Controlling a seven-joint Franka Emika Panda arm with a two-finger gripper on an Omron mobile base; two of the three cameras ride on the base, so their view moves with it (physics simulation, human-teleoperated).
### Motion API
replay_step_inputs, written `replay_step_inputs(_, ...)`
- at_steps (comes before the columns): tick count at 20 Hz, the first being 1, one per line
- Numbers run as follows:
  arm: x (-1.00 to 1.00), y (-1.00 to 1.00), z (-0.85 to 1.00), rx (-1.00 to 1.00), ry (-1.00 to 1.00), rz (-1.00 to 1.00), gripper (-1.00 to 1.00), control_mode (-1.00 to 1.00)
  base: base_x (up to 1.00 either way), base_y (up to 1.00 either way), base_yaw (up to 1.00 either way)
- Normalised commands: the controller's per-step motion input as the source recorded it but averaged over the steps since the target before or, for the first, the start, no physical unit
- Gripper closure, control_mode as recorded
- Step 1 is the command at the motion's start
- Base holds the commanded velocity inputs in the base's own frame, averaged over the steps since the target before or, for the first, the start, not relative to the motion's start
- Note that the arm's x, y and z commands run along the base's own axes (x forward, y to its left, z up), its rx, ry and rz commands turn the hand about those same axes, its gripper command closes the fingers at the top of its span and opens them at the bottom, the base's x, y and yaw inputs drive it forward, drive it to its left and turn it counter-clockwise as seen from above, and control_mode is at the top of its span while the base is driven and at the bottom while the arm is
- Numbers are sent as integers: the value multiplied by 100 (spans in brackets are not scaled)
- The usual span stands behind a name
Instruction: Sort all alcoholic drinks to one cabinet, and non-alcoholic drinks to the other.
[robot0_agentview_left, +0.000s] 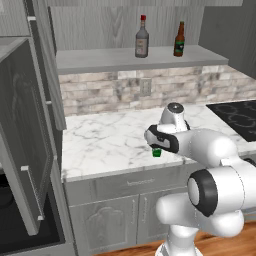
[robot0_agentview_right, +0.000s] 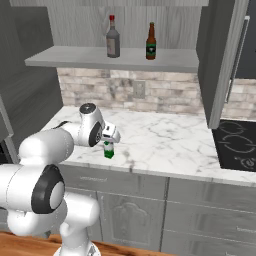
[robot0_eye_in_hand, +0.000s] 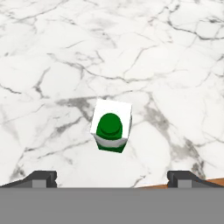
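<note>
My two-finger gripper (robot0_eye_in_hand: 112, 177) hangs wide open and empty above the small green-and-white carton with a green cap (robot0_eye_in_hand: 111, 126), which stands upright at the centre of the hand view on the white marble counter (robot0_eye_in_hand: 52, 65), so the jaws can drop either side of it. At the top of both base views, the tall clear-grey glass bottle with a red cap (robot0_agentview_left: 142, 37) and the slim brown bottle with a green label (robot0_agentview_left: 179, 39) already stand on the long grey cabinet shelf (robot0_agentview_left: 100, 57), so this carton, I judge, belongs in the other cabinet.

A black cooktop (robot0_agentview_left: 235, 117) sits in the marble counter (robot0_agentview_left: 110, 135) below a brick backsplash (robot0_agentview_left: 110, 92).
</note>
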Motion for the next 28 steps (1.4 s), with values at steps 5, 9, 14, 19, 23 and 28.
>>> replay_step_inputs(5,15,0,-5,0,0,0,-100,-100,0,0,0)
replay_step_inputs(9,10,0,-11,0,0,-1,-100,-100,0,0,0)
replay_step_inputs(14,5,0,-16,0,1,-1,-100,-100,0,0,0)
replay_step_inputs(19,8,0,-13,0,0,-1,-100,-100,0,0,0)
replay_step_inputs(23,12,0,-8,0,0,-1,-100,-100,0,0,0)
replay_step_inputs(28,12,0,-7,0,0,0,-100,-100,0,0,0)
